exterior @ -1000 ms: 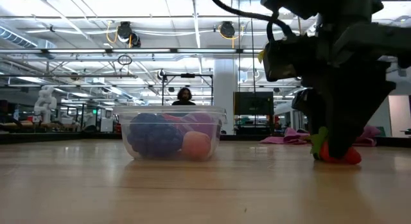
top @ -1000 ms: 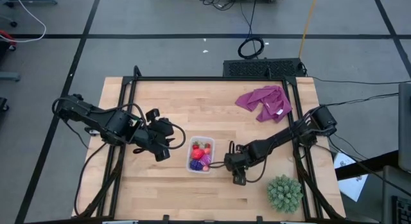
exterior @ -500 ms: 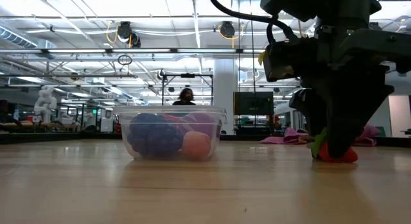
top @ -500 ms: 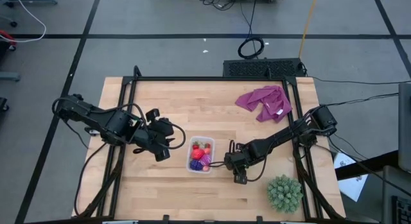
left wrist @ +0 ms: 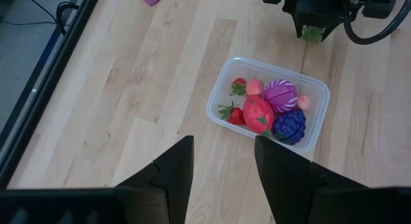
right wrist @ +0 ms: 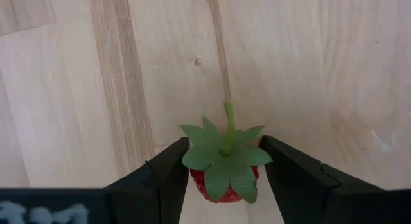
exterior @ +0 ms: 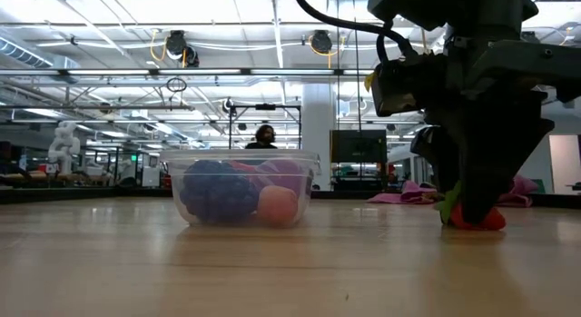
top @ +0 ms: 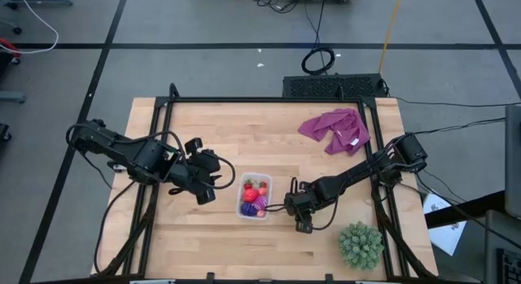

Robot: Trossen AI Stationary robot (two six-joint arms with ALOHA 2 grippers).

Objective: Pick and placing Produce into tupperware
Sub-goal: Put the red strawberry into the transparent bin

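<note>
The clear tupperware (top: 254,196) stands mid-table and holds several toy fruits: strawberries, a larger red piece, a purple grape bunch (left wrist: 289,125) and a purple-pink round piece (left wrist: 280,94). My right gripper (top: 303,225) points down just right of the tupperware and is shut on a red strawberry (right wrist: 221,166) with green leaves. The strawberry also shows in the low view (exterior: 477,217). My left gripper (top: 207,185) is open and empty, raised left of the tupperware (left wrist: 266,102). My right gripper pinches the strawberry's red body (right wrist: 218,189) between its two fingers, one on each side behind the green leaf cap (right wrist: 225,153). The fingers come from above, pointing down. The strawberry lies tipped on its side, with its underside at table level (exterior: 478,226).
A purple-pink cloth (top: 335,129) lies at the far right of the table. A spiky green ball plant (top: 361,245) stands at the near right corner, close to my right arm. Bare wood lies between the tupperware and the table's near edge. A person (exterior: 264,135) shows far behind.
</note>
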